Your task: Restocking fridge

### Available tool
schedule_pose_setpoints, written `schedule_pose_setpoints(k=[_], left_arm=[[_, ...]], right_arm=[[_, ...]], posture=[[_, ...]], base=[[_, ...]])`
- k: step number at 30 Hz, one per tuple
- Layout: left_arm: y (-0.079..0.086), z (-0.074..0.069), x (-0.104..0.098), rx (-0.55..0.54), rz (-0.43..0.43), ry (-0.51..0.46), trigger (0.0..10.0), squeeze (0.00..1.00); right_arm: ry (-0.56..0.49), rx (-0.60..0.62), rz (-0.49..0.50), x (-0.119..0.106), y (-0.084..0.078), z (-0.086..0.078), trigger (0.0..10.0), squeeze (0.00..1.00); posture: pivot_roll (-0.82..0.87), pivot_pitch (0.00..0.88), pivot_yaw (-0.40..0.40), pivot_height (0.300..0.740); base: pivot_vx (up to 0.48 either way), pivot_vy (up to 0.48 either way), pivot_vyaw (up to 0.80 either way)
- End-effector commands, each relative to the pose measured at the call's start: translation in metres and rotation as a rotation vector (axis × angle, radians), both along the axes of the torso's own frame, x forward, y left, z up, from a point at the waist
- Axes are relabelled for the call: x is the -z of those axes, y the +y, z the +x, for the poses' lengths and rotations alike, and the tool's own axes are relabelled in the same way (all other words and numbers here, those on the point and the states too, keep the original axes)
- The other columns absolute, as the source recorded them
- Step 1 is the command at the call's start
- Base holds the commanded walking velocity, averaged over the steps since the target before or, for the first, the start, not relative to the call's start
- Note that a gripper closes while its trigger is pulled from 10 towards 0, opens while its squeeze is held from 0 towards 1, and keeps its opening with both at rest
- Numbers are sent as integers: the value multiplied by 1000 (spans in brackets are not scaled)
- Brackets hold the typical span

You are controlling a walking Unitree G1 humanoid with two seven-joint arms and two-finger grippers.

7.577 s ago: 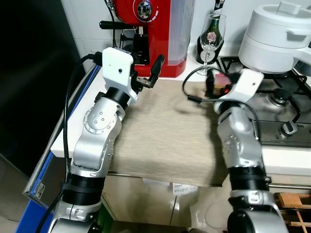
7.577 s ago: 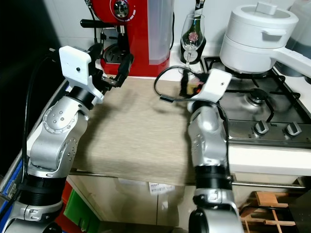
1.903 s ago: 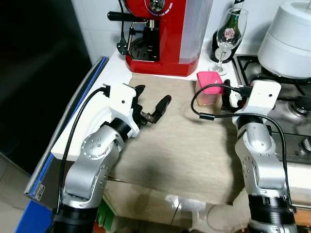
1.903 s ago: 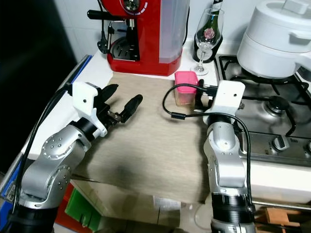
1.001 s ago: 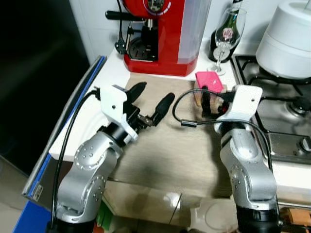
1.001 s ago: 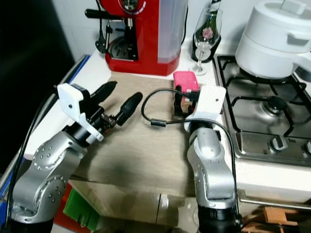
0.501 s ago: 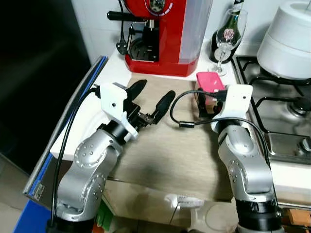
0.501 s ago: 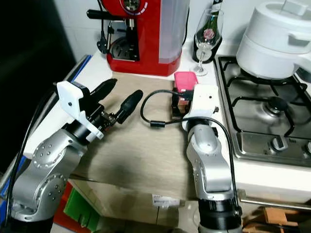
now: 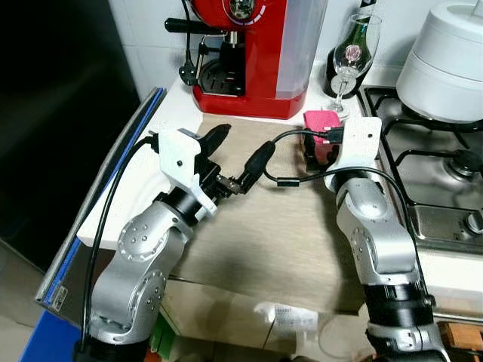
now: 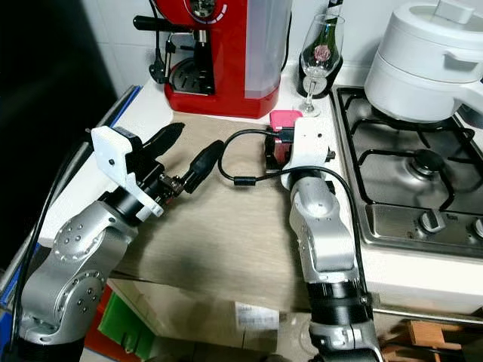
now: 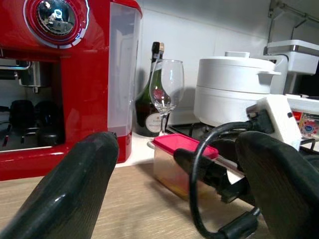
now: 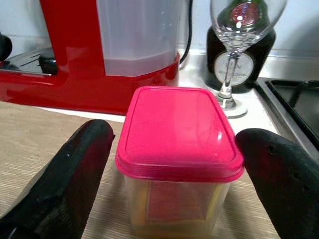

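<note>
On the counter, the right gripper has closed in around the pink-lidded container.

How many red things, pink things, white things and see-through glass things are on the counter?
Red: 1, the coffee machine
Pink: 1, the lid of the food box
White: 1, the big pot
See-through glass: 1, the wine glass
Total: 4

Red coffee machine, wine glass, white pot.
</note>
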State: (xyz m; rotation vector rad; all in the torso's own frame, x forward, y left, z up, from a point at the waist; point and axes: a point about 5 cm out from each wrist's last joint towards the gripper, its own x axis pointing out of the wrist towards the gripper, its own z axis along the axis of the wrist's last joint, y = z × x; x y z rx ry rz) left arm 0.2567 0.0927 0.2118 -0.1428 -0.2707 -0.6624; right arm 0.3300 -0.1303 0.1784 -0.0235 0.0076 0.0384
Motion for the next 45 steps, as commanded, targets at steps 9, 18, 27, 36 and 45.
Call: schedule_pose_setpoints(k=[9, 18, 27, 36, 45], left_arm=[[-3, 0, -1, -6, 2, -5, 10000, 0], [-3, 1, -1, -10, 0, -3, 10000, 0], [-4, 3, 0, -19, 10, 10, 10000, 0], [-2, 13, 2, -84, 49, 33, 10000, 0], [-3, 21, 4, -103, 16, 46, 10000, 0]], right_arm=[[27, -17, -20, 4, -2, 13, 10000, 0], [40, -23, 1, 6, -1, 18, 0, 0], [53, -34, 19, 8, 1, 19, 0, 0], [34, -44, 49, 4, 6, 20, 0, 0], [-122, -33, 73, -17, 0, 18, 0, 0]], posture=[[11, 0, 13, 740], [10, 0, 11, 740], [8, 0, 9, 740], [4, 4, 11, 740], [-20, 0, 8, 740]], base=[[0, 0, 0], [0, 0, 0], [0, 0, 0], [0, 0, 0], [0, 0, 0]])
